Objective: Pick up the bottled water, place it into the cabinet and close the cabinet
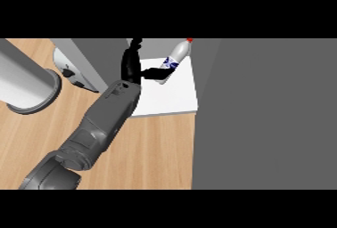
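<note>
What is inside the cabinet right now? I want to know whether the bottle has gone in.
The bottle stands tilted on the white shelf inside the cabinet, with a hand beside it. The hand hides the bottle's base.

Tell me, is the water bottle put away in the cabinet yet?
Nearly. The lifting looks done: the left hand is open beside the bottled water, which stands on the cabinet's white shelf. Drawing the hand back and closing the cabinet door, which stands open, are left.
</note>
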